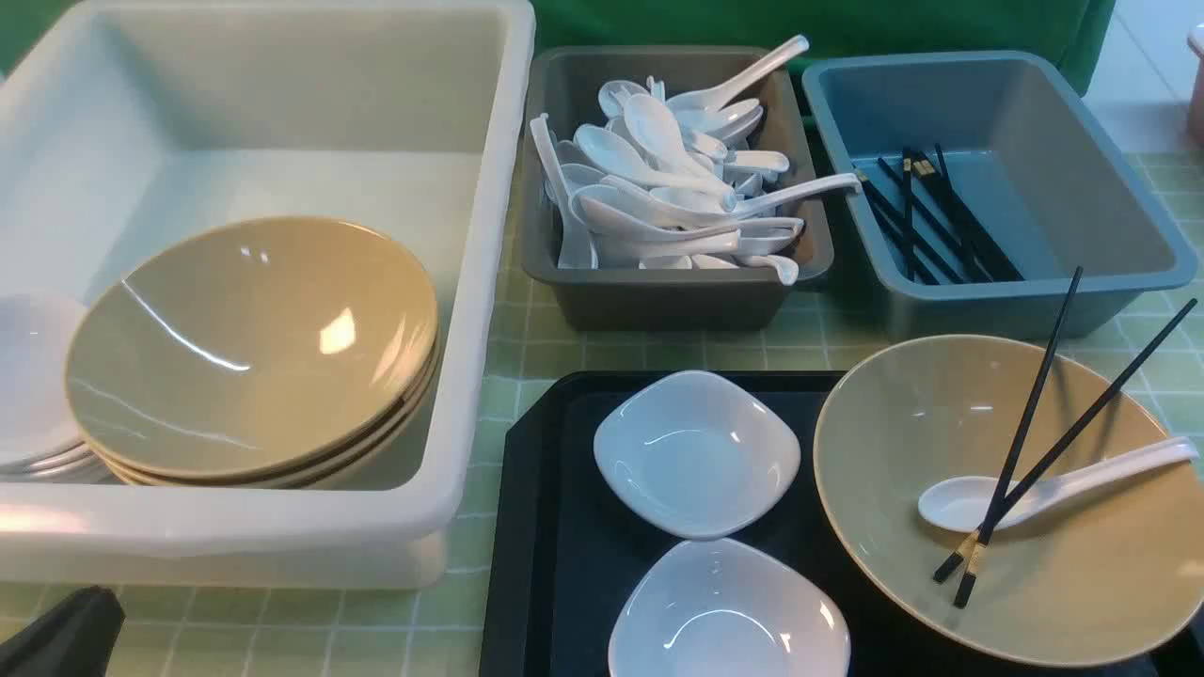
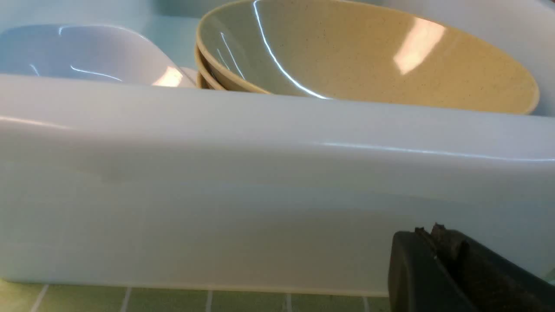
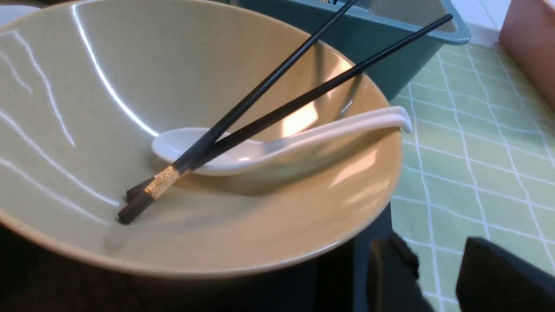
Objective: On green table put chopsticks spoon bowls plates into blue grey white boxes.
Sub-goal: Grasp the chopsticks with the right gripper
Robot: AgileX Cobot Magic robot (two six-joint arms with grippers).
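Beside the white box [image 2: 217, 173], the left pincer [image 2: 429, 232] is closed; the right pincer [image 3: 438, 260] gapes empty.

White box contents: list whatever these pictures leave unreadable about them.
- Front view: the white plates run off the left edge, so their count is unclear.
- Front view: the top one of the tan bowls covers the rest; only rim edges show.
- Left wrist view: the near wall of the white box hides the lower part of both stacks.
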